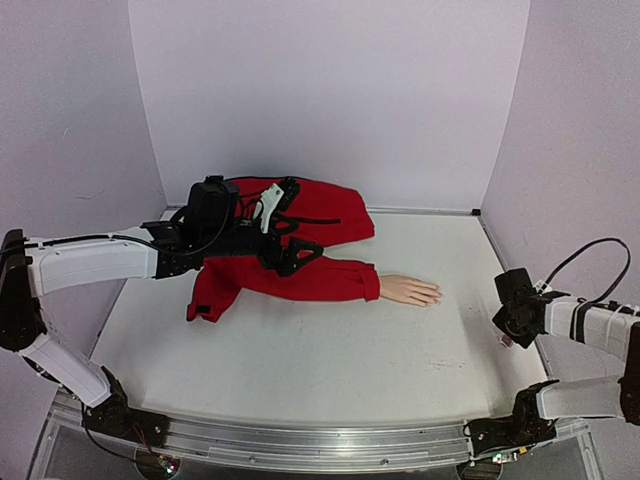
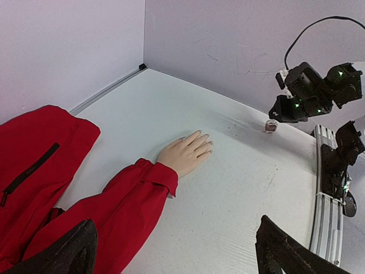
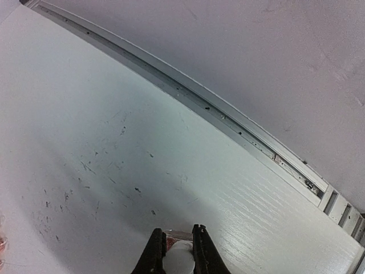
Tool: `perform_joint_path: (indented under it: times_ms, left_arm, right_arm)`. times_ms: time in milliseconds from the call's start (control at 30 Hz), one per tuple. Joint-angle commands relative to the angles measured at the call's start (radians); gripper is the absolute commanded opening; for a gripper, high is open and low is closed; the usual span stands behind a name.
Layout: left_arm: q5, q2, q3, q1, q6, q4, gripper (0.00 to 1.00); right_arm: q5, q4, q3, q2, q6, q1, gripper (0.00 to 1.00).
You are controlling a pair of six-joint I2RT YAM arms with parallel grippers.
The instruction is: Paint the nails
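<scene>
The mannequin hand (image 2: 185,154) lies palm down on the white tabletop (image 2: 239,194), with its red sleeve (image 2: 122,200) trailing behind the wrist. Well beyond its fingertips hangs the right claw (image 2: 274,116), a small pale object (image 2: 271,126) at its tip. Nearer than the hand, the left claw's (image 2: 178,242) fingers (image 2: 65,254) stand wide apart.

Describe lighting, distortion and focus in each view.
Top external: diffuse light, faint shadow under the red fabric sleeve; metal front rail bows with distortion. Left wrist: pale mannequin hand sharp, black left fingers soft. Right wrist: sheen on the white table; small white object between the right fingers blurred.
</scene>
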Motion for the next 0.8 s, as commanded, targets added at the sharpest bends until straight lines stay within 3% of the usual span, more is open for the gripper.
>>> perform_joint_path:
  times_ms: [0,100,233,433,467,533,633,700,767]
  left_arm:
    - [-0.010,-0.039,0.018,0.006,-0.012,0.029,0.98]
    - [-0.017,-0.044,0.018,0.005,-0.012,0.028,0.98]
    - [-0.083,-0.072,0.010,0.008,-0.035,0.024,0.99]
    - [-0.438,-0.196,0.041,0.035,-0.073,-0.043,1.00]
    - [-0.483,-0.224,0.058,0.035,-0.058,-0.058,1.00]
    - [-0.543,-0.281,0.087,0.034,-0.011,-0.069,0.99]
    - [-0.605,-0.359,0.128,0.035,0.071,-0.070,1.00]
    - [-0.634,-0.402,0.154,0.035,0.121,-0.070,1.00]
    - [-0.657,-0.439,0.168,0.035,0.156,-0.070,0.99]
  right_arm:
    - [0.059,-0.029,0.023,0.029,0.063,-0.002,0.04]
    - [0.064,-0.046,0.023,0.005,0.069,-0.002,0.13]
    - [0.072,-0.101,0.048,-0.084,0.038,-0.002,0.44]
    - [0.100,-0.238,0.233,-0.275,-0.157,-0.002,0.93]
    - [0.074,-0.246,0.278,-0.308,-0.229,-0.001,0.97]
    - [-0.056,-0.185,0.369,-0.368,-0.456,-0.001,0.98]
    - [-0.374,-0.088,0.482,-0.439,-0.742,-0.003,0.98]
    - [-0.503,-0.084,0.578,-0.459,-0.829,-0.001,0.98]
    - [-0.530,-0.083,0.671,-0.462,-0.847,-0.001,0.98]
